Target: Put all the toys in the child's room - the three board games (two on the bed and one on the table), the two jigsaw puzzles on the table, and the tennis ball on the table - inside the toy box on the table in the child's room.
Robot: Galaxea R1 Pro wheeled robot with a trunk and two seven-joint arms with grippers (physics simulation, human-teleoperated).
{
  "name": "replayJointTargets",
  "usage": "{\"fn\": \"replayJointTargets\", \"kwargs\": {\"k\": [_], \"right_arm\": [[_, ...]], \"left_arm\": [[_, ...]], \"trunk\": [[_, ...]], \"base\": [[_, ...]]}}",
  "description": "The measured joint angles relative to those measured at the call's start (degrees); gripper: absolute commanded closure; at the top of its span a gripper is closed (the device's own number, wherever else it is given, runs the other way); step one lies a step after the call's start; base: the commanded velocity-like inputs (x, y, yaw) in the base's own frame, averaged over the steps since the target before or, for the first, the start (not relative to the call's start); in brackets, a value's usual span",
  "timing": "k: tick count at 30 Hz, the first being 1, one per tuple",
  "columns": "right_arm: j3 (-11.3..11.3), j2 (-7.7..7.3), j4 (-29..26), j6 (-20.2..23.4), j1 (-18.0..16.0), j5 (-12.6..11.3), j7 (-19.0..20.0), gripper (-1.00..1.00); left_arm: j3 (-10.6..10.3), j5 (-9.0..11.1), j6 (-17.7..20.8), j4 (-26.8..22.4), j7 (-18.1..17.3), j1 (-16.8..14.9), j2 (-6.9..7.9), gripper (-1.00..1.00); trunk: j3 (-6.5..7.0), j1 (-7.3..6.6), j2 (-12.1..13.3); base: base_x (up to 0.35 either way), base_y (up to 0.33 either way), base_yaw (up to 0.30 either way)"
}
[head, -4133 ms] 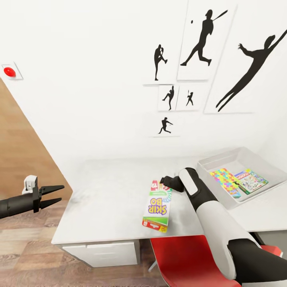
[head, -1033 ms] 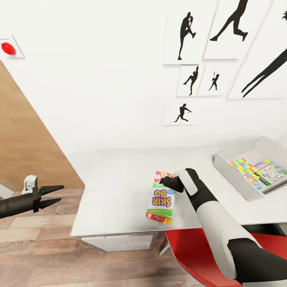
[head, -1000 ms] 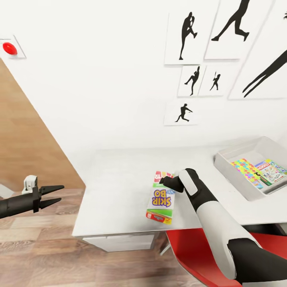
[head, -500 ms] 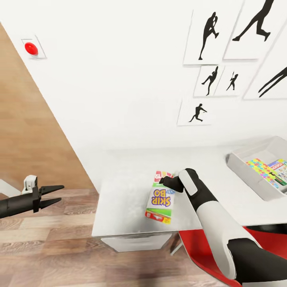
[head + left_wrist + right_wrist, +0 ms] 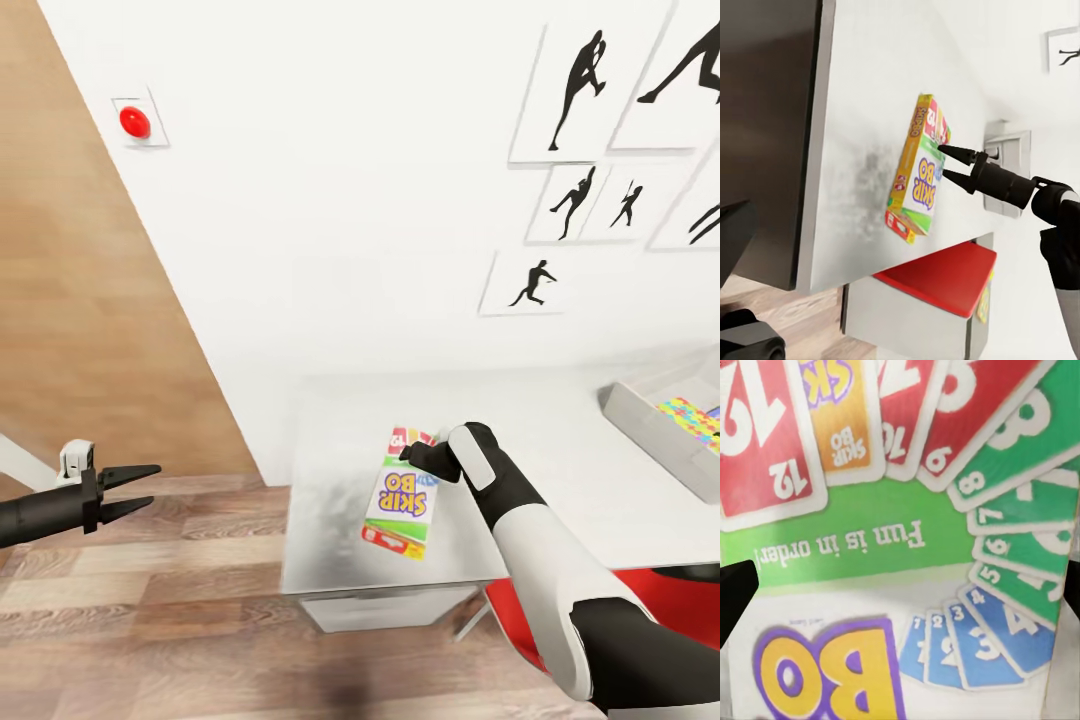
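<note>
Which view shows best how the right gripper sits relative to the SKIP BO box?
The left wrist view: it shows the right gripper from the side, its open fingers at the SKIP BO box. The head view hides the fingertips behind the wrist. The right wrist view shows the box face close up, fingertips dark at the edges.

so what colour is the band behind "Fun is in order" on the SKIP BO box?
Green; clearest in the right wrist view on the SKIP BO box.

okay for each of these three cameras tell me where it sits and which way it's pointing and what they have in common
Head view: up on the robot's head, facing forward and down at the table and wall; both arms show, left gripper over the floor.
Left wrist view: on the left arm, looking sideways across the table at the right gripper.
Right wrist view: on the right arm, close above the SKIP BO box; dark fingertips at its edges.
Shared: that box.
</note>
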Motion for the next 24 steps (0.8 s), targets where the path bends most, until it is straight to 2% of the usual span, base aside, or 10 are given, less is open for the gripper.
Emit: {"fn": "replayJointTargets", "kwargs": {"k": [24], "right_arm": [[0.1,0.0,-0.2,0.0,0.0,0.0,0.0,-1.0]], "left_arm": [[0.0,0.0,0.1,0.0,0.0,0.0,0.0,-1.0]], "trunk": [[0.0,0.0,0.0]], "base": [[0.0,0.275,0.0]]}}
